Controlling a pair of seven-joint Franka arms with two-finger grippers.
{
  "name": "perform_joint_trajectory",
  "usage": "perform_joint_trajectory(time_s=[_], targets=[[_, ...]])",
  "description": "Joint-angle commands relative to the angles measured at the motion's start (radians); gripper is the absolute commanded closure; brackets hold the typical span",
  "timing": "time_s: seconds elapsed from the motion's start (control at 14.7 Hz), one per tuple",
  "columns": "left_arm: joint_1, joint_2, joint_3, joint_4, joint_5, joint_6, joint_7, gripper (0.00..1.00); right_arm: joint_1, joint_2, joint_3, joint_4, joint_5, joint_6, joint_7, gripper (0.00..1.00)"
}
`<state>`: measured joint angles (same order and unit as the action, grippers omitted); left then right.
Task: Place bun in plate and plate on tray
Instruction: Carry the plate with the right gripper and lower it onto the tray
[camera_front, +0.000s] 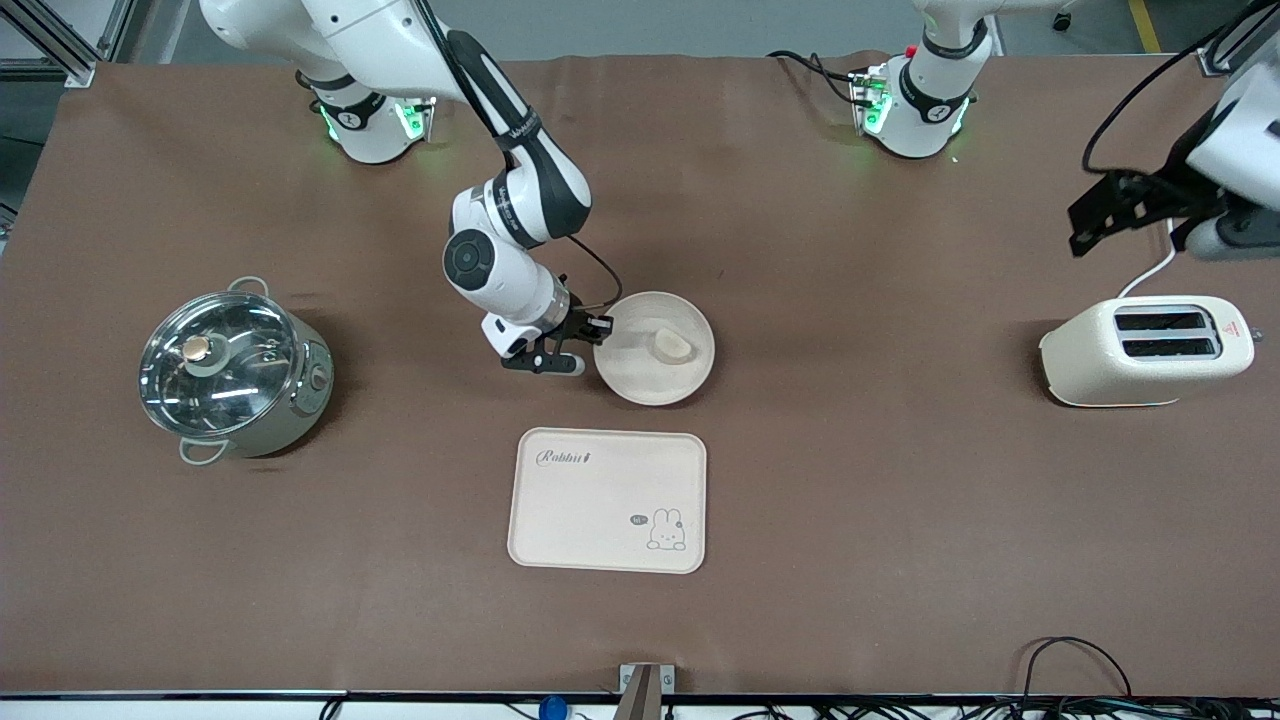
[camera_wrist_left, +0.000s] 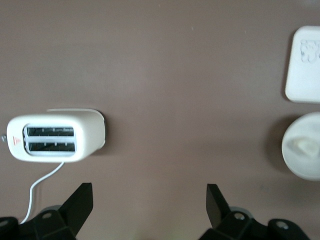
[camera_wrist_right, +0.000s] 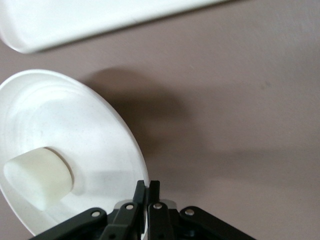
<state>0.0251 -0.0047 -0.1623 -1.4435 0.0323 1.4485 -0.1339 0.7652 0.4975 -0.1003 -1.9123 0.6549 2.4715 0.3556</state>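
Bun (camera_front: 673, 345) already rests in the plate (camera_front: 640, 385), just beside the tray (camera_front: 608, 500), where our right gripper (camera_front: 590, 345) pinches the stiff, probably light, slippery rim (left gripper (camera_wrist_left: 150, 205) waits spread by the toaster (camera_front: 1145, 350)).

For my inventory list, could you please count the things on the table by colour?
Cream or white: 4, namely bun, plate, tray, toaster
Pale grey-green: 1, the lidded pot
Total: 5
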Motion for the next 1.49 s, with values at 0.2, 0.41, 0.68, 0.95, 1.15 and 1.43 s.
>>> perform_joint_trajectory(time_s=[0.2,0.41,0.68,0.95,1.15,1.43], targets=[[-0.077,-0.139,0.093,-0.164,-0.034,0.0,0.043,0.0,-0.142,0.053,0.002,0.211,0.009,-0.085,0.008,1.0],[-0.077,-0.127,0.086,-0.161,-0.032,0.0,0.042,0.0,-0.216,0.185,0.002,0.382,0.006,-0.155,0.014,1.0],[-0.077,-0.118,0.084,-0.158,-0.031,0.006,0.042,0.0,-0.259,0.294,0.001,0.464,-0.038,-0.154,0.006,1.0],[-0.076,-0.101,0.084,-0.158,-0.031,0.01,0.042,0.0,-0.28,0.352,0.001,0.527,-0.044,-0.151,0.005,1.0],[-0.08,-0.095,0.084,-0.156,-0.029,0.01,0.042,0.0,-0.291,0.397,0.001,0.578,-0.044,-0.149,0.006,1.0],[-0.079,-0.087,0.084,-0.152,-0.029,0.01,0.042,0.0,-0.293,0.421,0.001,0.593,-0.044,-0.149,0.0,1.0]])
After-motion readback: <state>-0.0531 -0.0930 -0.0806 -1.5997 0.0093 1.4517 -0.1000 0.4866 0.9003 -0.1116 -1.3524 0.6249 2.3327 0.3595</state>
